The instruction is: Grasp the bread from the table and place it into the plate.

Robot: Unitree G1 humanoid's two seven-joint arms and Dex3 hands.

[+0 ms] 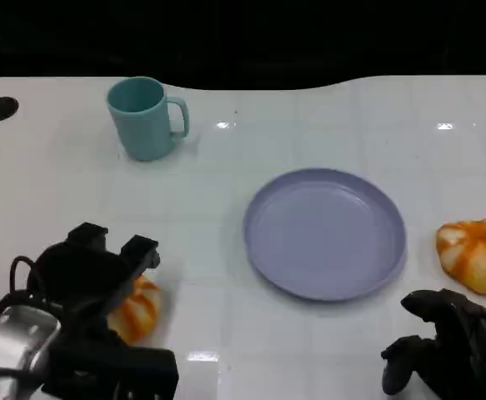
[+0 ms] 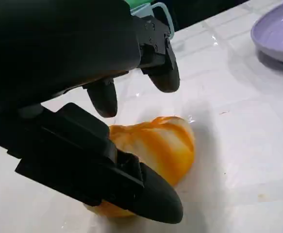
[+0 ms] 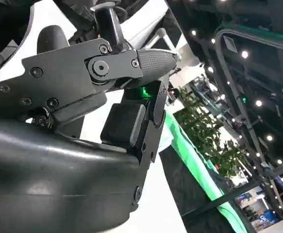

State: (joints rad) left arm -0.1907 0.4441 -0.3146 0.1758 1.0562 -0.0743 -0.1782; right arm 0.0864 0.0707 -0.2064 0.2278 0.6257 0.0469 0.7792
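Note:
A round orange-and-white bread point(image 1: 140, 308) lies on the white table near its front left; in the left wrist view the bread point(image 2: 163, 145) rests on the table. My left hand point(image 1: 92, 279) hovers right over it, fingers point(image 2: 163, 73) spread above its far side and the thumb point(image 2: 148, 196) low on its near side, without a clear grip. The empty lavender plate point(image 1: 324, 233) sits at the centre right. A second bread point(image 1: 476, 254) lies right of the plate. My right hand point(image 1: 447, 346) is raised at the front right, just short of that bread, holding nothing.
A teal mug point(image 1: 145, 117) stands at the back left, well behind my left hand. The plate's rim point(image 2: 277, 34) is seen beyond the bread in the left wrist view. Bare white table point(image 1: 201, 217) lies between the left bread and the plate.

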